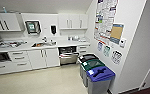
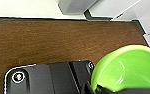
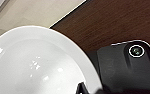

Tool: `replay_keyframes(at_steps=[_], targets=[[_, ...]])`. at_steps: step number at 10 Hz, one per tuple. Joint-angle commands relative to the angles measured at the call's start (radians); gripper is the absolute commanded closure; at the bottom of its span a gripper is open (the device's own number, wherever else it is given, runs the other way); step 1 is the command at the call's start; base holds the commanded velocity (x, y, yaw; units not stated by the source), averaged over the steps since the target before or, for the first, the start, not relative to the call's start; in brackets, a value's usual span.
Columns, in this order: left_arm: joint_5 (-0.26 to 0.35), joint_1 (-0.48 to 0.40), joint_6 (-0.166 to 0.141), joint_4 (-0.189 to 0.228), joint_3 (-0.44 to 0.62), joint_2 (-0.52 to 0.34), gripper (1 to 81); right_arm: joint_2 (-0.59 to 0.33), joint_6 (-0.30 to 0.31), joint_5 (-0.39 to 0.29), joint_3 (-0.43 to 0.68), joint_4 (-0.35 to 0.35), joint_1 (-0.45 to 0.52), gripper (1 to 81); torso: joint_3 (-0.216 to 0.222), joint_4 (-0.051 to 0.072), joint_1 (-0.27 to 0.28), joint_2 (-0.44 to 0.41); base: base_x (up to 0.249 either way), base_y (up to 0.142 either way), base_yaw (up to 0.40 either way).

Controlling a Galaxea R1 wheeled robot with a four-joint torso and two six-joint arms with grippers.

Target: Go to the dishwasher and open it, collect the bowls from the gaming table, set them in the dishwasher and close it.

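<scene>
Dishwasher (image 1: 68, 55): built into white cabinet run under counter, right of sink; steel door partly lowered, dark inside showing above it.

Green bowl (image 2: 127, 68): glossy lime, upright, rim edge at left gripper, above brown wood-grain floor near pale floor edge.

White bowl (image 3: 38, 62): glossy, round, upright, empty, rim edge at right gripper, above border of brown and pale floor.

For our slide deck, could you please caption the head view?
Kitchenette with the dishwasher open under the counter, three lidded bins along the right wall.
</scene>
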Motion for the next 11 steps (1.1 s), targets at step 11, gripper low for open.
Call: replay_keyframes(at_steps=[11], targets=[[0.017,-0.056,-0.002,0.011,0.018,-0.036,81.1,-0.011,0.001,-0.015,0.014,-0.018,0.066,81.1,0.0,0.0,0.0,0.0,0.14,0.03,0.0]])
